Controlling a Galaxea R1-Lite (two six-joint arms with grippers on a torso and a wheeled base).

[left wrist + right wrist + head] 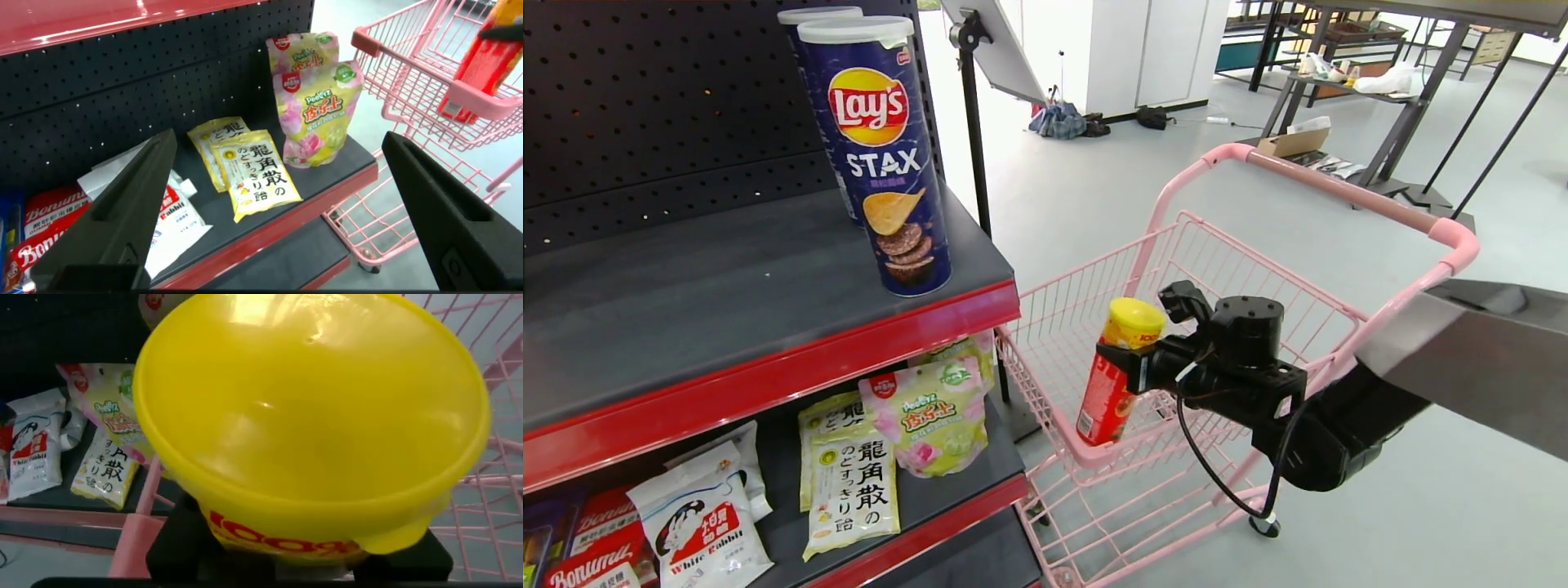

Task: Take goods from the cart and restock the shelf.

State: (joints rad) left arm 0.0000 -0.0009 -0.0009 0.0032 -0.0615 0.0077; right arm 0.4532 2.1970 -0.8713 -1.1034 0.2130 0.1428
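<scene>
currently the right pincer [1123, 359] is clamping a red can [1101, 408] at nine o'clock over the cart [1339, 192]; the left pincer [278, 139] is gaping apart.

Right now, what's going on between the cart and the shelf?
The right gripper is shut on a red can with a yellow lid. It holds the can upright at the corner of the pink cart nearest the shelf; the can is not yet on the shelf. The left gripper is open in front of the lower shelf, where snack pouches lie. Two blue chip cans stand at the right end of the upper shelf.
</scene>
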